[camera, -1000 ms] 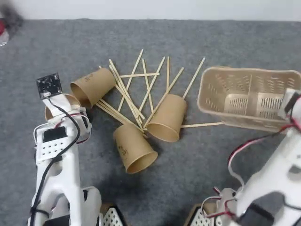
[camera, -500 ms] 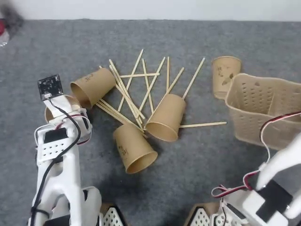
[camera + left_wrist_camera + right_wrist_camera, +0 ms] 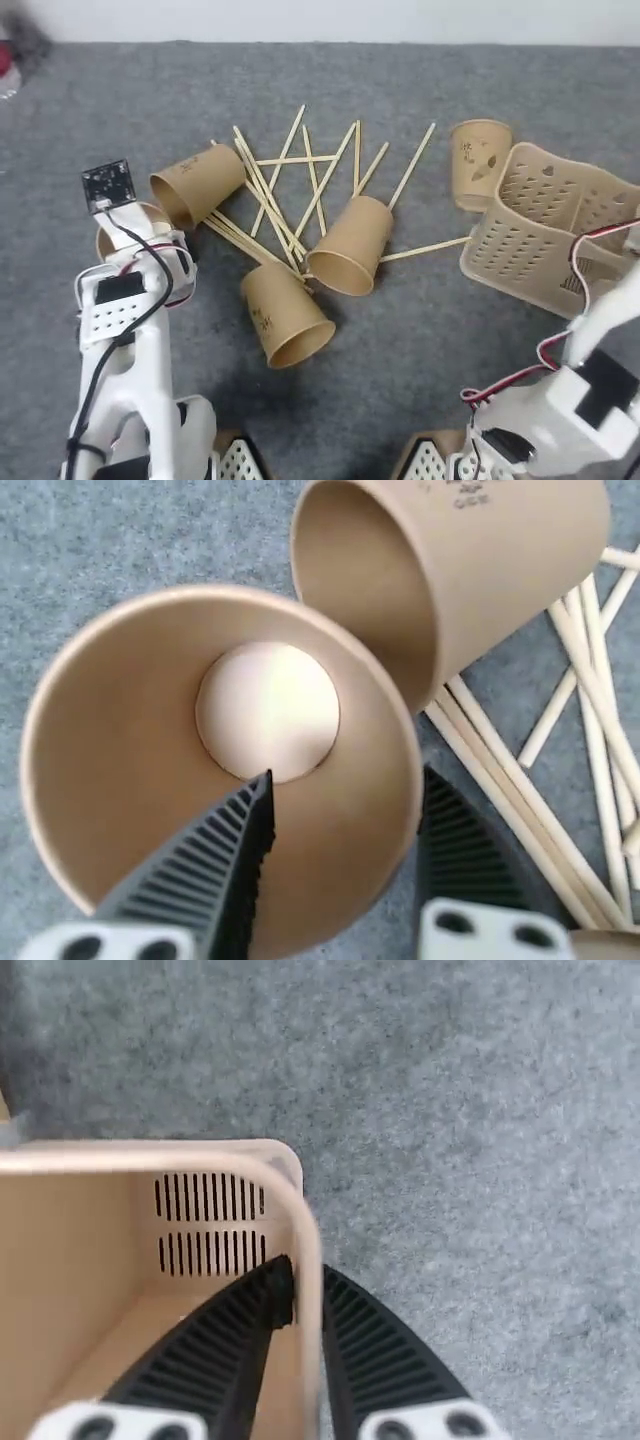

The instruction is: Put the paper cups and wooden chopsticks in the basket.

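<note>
- The left gripper point(image 3: 350, 778) is released and stands astride the rim of an upright cup point(image 3: 150, 730). One finger is inside the cup and the other outside its wall, with slack showing on the inner side.
- The wall is paper, so I judge the squeeze should be only firm enough to hold. A harder pinch would likely buckle the rim and let the cup slip.
- A lying cup point(image 3: 470, 560) has its mouth touching or just beside the upright cup, with chopsticks point(image 3: 540, 780) close by on the desk point(image 3: 70, 540). A straight lift before any sideways swing seems safest, so that neither is dragged along.
- The right gripper point(image 3: 307, 1268) is clenched on the basket point(image 3: 80, 1260). It pinches one wall near a corner, one finger inside and one outside.
- From the high view, the basket is tilted with a perforated side showing. It sits at the far right of the desk, well apart from the upright cup.
- A pinch on one thin wall probably lets the basket swing. It would be better brought mouth-up and held steady before the cup arrives.
- Between the two lie the pile of chopsticks and three toppled cups point(image 3: 350, 245). A fifth cup point(image 3: 478, 160) sits just beside the basket's far corner, and one chopstick ends near its lower corner.
- The carried cup should pass high over this clutter, and the basket should not sweep into its neighbours.
</note>
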